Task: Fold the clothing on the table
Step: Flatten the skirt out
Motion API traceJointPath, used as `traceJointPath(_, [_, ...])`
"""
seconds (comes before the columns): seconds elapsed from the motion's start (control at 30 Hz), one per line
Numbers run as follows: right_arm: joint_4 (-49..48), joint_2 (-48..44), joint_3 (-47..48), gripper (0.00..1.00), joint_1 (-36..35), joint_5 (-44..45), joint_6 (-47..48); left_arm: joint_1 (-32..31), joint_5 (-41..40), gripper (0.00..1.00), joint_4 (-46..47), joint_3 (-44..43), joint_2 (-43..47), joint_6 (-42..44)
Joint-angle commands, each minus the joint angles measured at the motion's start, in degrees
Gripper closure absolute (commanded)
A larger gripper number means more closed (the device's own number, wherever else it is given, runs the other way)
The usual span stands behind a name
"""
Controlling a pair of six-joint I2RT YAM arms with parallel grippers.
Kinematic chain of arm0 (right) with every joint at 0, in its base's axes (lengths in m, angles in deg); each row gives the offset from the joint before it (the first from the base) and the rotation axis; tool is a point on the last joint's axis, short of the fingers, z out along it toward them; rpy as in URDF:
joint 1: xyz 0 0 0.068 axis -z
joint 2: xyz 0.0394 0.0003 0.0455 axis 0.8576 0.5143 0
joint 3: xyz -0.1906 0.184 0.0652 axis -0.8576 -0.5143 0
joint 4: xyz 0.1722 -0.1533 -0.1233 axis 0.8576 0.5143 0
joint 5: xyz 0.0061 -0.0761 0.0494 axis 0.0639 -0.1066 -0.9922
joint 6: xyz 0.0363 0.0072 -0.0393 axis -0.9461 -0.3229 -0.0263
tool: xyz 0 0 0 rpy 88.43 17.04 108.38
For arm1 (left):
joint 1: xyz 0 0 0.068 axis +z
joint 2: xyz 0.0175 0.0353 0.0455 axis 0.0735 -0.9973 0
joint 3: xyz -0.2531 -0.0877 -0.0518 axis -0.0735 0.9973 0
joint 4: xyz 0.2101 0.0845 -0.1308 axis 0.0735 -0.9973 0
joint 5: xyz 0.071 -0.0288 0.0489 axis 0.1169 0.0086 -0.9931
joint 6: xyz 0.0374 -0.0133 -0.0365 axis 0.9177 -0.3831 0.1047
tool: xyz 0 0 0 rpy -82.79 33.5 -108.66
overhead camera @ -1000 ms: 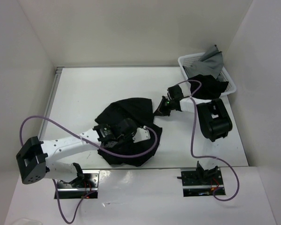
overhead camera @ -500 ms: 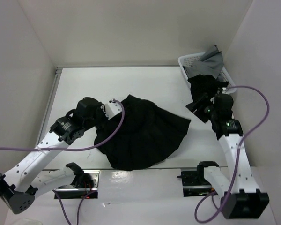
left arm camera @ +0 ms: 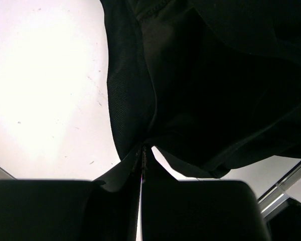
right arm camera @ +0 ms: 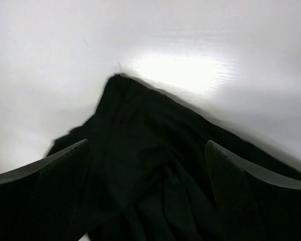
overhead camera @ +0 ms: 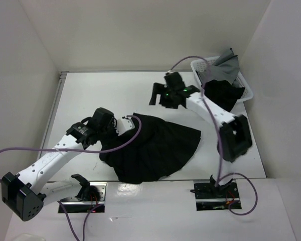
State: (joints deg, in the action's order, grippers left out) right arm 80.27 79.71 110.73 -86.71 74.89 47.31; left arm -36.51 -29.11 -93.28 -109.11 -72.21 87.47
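Skirt [overhead camera: 155, 145] is spread fan-wise on the table [overhead camera: 105, 90], toward its near edge. Its left edge is pinched in the closed left gripper [left arm camera: 142, 155], fingertips lost in dark fabric. Right gripper [right arm camera: 146, 145] is held wide open over blurred black cloth [right arm camera: 140, 196], which cannot be identified.

The black pleated skirt [overhead camera: 158, 148] is seen spread in a fan shape at the lower centre of the top view. Its narrow end is turned to the left and its wide hem to the right. It is laid on the white matte table [overhead camera: 90, 93], close to the table's lower edge, and is gathered into loose folds at its left side [left arm camera: 215, 100].
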Motion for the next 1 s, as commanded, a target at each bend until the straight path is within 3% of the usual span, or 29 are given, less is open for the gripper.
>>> traceJointPath(0.0, [-1.3, 10.3, 6.1, 0.01, -4.3, -2.8, 6.2, 1.6, 2.1, 1.00, 0.3, 0.7, -0.2, -1.1])
traceJointPath(0.23, [-2.1, 25.6, 9.3, 0.01, -10.7, -5.4, 13.5, 4.6, 5.6, 1.00, 0.3, 3.5, -1.9, -2.7])
traceJointPath(0.5, [-5.3, 31.6, 11.2, 0.04, -12.2, -5.8, 14.0, 6.5, 6.3, 1.00, 0.8, 3.5, -3.6, -2.7])
traceJointPath(0.53, [-3.9, 32.4, 12.5, 0.09, -12.2, -4.5, 14.7, 7.2, 6.3, 1.00, 0.8, 3.5, -3.6, -2.7])
traceJointPath(0.57, [-3.4, 33.8, 12.5, 0.72, -12.2, -3.9, 14.7, 7.2, 6.3, 1.00, 1.3, 3.5, -3.6, -2.7])
traceJointPath(0.6, [-2.9, 33.8, 13.2, 1.00, -12.2, -2.6, 13.8, 8.1, 6.8, 1.00, 1.3, 3.5, -3.6, -2.7])
traceJointPath(0.77, [-9.8, 25.8, 5.0, 1.00, -9.1, -2.7, 9.2, 12.2, 4.3, 1.00, 1.8, 0.4, -3.6, -3.2])
traceJointPath(0.97, [-15.2, -6.5, -14.6, 1.00, 4.0, -0.4, -1.0, 16.6, 1.4, 1.00, 1.9, -9.0, -1.8, 3.4])
